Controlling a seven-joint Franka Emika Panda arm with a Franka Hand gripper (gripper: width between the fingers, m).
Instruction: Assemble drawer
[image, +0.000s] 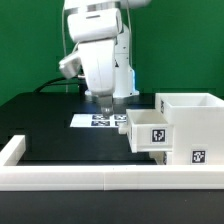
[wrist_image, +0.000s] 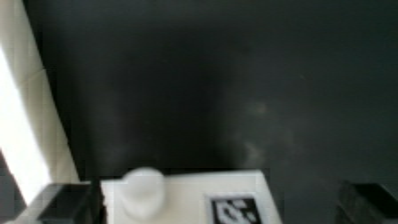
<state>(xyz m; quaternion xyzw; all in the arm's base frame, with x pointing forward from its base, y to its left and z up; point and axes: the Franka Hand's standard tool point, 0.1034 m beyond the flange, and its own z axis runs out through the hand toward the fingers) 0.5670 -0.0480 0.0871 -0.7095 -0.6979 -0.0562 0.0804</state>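
**Arm Hangs Over Black Surface as Drawer Waits Half-Built**

At the exterior view's left, a low white border wall (image: 60, 178) runs along the near edge of the black surface (image: 45, 115), with one short leg turning back at the corner. Moving toward the centre, the Panda arm (image: 100, 50) hangs with its gripper (image: 104, 101) over the bare surface in front of the marker board (image: 103, 121), which lies flat on the surface. The fingers appear spread and hold nothing; the wrist view shows dark fingertips (wrist_image: 57, 203) standing well apart at either side, a white part (wrist_image: 192, 196) with a tag lying between them, its identity unclear.

At the exterior view's right stands the drawer: the large hollow box (image: 192, 125), open at the top, against the border wall. A small tray (image: 150, 128) with a square tag on its face juts from the box's side toward the centre, apparently partly slid in. A second tray cannot be made out.

The step in hand looks like the interval between parts, with one tray started into the box. The next move probably calls for pushing that tray fully home, which needs the gripper set squarely against its tagged face so it slides straight and does not jam.
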